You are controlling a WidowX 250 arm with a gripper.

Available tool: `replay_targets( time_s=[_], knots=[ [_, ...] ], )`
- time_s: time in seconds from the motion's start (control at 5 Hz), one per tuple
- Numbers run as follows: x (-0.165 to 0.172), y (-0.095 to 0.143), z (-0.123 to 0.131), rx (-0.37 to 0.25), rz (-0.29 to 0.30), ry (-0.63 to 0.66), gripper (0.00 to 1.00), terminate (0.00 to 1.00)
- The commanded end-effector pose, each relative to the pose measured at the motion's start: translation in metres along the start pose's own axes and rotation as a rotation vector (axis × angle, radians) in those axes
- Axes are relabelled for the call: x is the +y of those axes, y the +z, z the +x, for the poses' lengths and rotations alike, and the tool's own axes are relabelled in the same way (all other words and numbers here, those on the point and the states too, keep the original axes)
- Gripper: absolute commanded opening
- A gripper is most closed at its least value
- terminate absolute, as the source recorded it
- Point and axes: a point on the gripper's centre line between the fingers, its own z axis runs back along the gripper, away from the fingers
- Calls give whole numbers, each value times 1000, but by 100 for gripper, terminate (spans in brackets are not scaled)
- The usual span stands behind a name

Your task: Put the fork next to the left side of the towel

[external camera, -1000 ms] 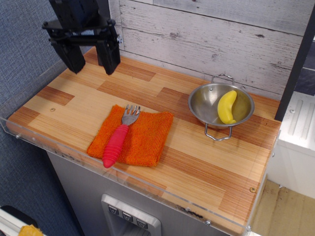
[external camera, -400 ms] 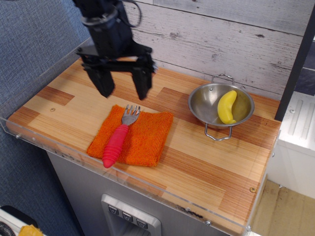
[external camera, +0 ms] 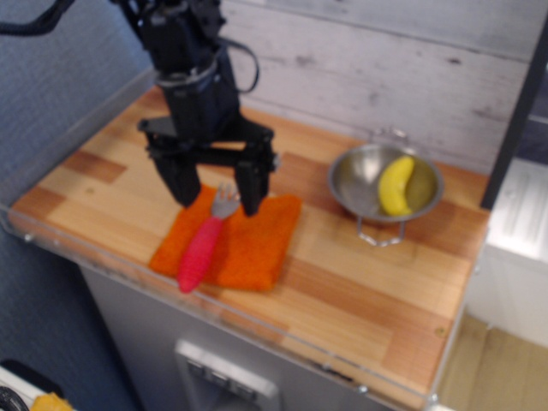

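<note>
There is only 1 view, looking down at an angle on the wooden worktop (external camera: 342, 274), and it is somewhat blurred.

The gripper (external camera: 218, 199) hangs from the black arm over the rear edge of the towel (external camera: 248, 244). Its 2 black fingers (external camera: 251, 184) are spread wide apart, 1 on each side of the fork's metal head, and they pinch nothing. Whether the fingertips touch the cloth cannot be told through the blur.

The fork (external camera: 204, 244) lies on the towel, along its left part. The silver head points toward the back wall and sits between the gripper's fingers; the thick red-pink handle runs forward and its end reaches just past the towel's front edge.

The towel, an orange square, lies flat near the front left of the worktop, close to the clear plastic rim (external camera: 111, 257) along the front.

To the right, well apart from the towel, stands a steel bowl (external camera: 360, 184) with wire handles. A yellow banana (external camera: 395, 185) lies inside it.

Behind the worktop runs a whitewashed plank wall (external camera: 385, 68), and a grey-blue panel (external camera: 51, 77) closes the left side.
</note>
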Motion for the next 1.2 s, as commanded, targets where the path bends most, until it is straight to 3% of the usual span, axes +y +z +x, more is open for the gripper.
replay_targets(
  time_s=[0.0, 0.8, 1.0],
  knots=[
    [12, -1, -8, -21, 32, 15, 100, 0],
    [27, -46, -3, 23, 60, 70, 100, 0],
    [24, -44, 0, -10, 59, 71, 0, 0]
  ],
)
